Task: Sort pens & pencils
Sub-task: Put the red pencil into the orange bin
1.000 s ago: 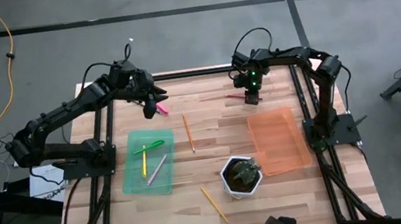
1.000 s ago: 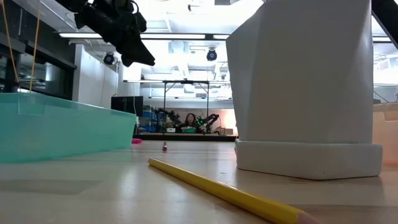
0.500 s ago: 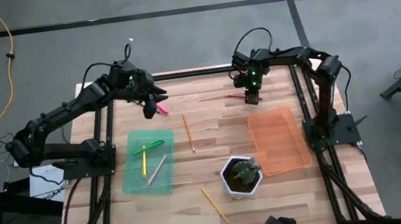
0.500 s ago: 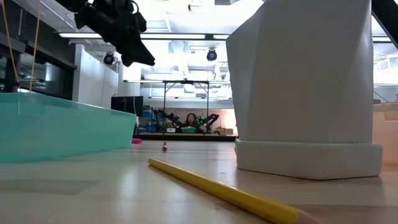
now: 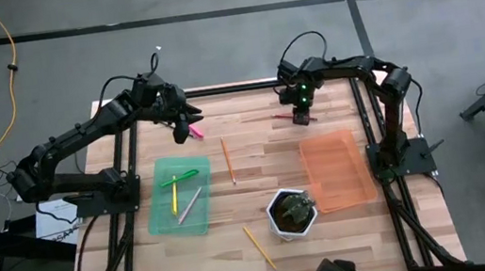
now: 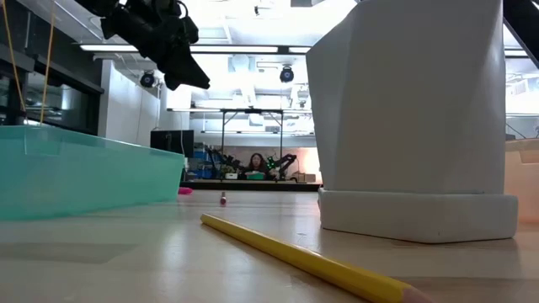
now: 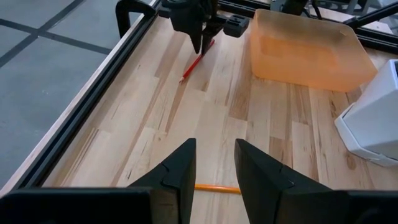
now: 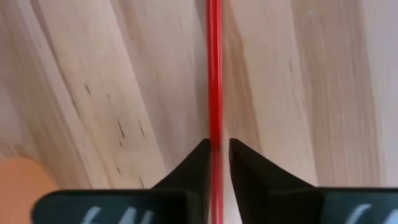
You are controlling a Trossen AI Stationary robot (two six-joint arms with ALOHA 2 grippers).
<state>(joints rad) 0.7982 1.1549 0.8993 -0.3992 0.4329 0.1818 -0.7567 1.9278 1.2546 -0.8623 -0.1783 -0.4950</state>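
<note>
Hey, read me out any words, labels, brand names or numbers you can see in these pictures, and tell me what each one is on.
Nothing can be read in full.
White marks on the right gripper, closing on the red pencil: cut off at the picture's edge, unreadable.
Print on the white sheet beside the table: too small to read.
White pot: no lettering shows.

My high view looks straight down on the whole table [image 5: 266, 165]. My low view sits at tabletop height, close behind the pot [image 6: 413, 118], facing the far room. My left wrist view looks across the table toward the right gripper [image 7: 200, 43] and red pencil [image 7: 198, 60]; my right wrist view sees that pencil very close.
</note>
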